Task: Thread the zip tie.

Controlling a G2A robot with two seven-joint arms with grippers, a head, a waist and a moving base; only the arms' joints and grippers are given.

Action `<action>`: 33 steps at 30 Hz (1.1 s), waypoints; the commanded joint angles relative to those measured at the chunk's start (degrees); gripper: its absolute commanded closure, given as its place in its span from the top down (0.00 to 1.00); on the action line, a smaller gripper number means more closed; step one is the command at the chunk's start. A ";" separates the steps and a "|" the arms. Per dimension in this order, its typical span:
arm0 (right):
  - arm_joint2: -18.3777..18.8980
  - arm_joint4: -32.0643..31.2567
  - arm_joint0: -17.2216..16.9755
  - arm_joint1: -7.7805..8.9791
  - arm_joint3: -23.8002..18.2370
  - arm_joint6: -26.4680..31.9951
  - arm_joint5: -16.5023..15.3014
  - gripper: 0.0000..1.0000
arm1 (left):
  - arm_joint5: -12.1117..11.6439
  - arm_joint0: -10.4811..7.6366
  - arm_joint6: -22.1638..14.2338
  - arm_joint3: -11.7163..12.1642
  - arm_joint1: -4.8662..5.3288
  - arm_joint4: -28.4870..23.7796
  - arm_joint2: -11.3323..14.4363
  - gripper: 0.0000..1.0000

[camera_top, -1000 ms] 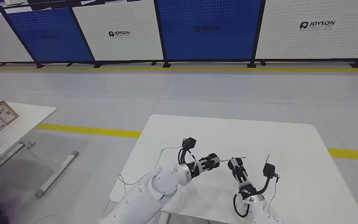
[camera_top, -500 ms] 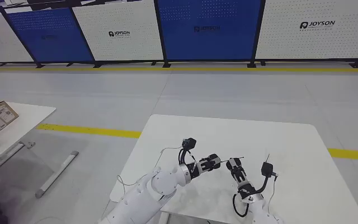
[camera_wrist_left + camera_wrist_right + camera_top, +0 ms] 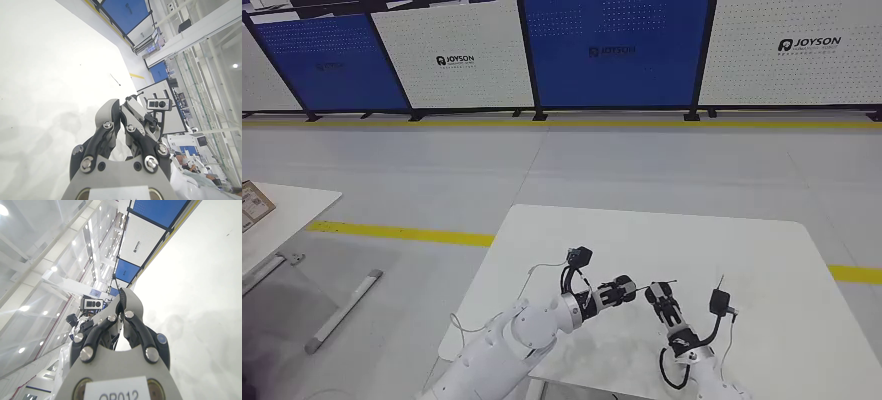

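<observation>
Black and thin, the zip tie (image 3: 115, 282) stood out past the tips of the right claw (image 3: 121, 292), which was closed on its strap. The small head at the free end pointed away from the wrist and out over the white worktop (image 3: 572, 240). The left claw (image 3: 119, 107) sat just beside the right one, almost tip to tip, with its fingers pressed together. A fine dark strand ran down between them, which I judged to be the tie's other end, though it was too thin to be certain. Seen from above, the two claws faced each other near the robot's side of the worktop and were raised off it. The tie's long axis ran roughly along the line joining them, passing through the right claw and ending beyond it, on the side away from the left arm. That was the relation the threading would turn on. The head lay on the far side of the right claw from the left one, so the tail would probably need to be curled round to meet the head's slot. The slot itself was too small to read. Both forearms came in low from the robot's side, angled toward each other, with the wrists about level. A loose tie (image 3: 115, 79) lay flat farther out on the worktop, well apart from both claws.
</observation>
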 commanded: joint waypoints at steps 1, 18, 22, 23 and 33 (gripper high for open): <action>0.08 0.29 -0.02 -0.04 0.00 -0.14 -0.30 0.00 | -0.35 0.02 -0.15 0.05 -0.02 -0.25 0.02 0.00; -0.14 0.32 0.43 -0.27 0.37 1.22 0.23 0.00 | -2.68 0.44 -0.68 0.32 0.02 -1.47 -0.37 0.00; 0.15 1.42 0.32 -0.34 0.18 1.03 0.60 0.00 | -2.36 0.45 -0.55 0.61 0.05 -1.71 -0.67 0.00; 0.20 1.56 0.32 -0.35 0.12 1.11 0.65 0.00 | -2.08 0.36 -0.56 0.70 0.03 -1.89 -0.70 0.00; 0.41 1.82 -0.01 -0.48 -0.34 0.46 0.71 0.16 | -0.58 -0.22 -0.25 1.23 -0.14 -2.20 -0.51 0.00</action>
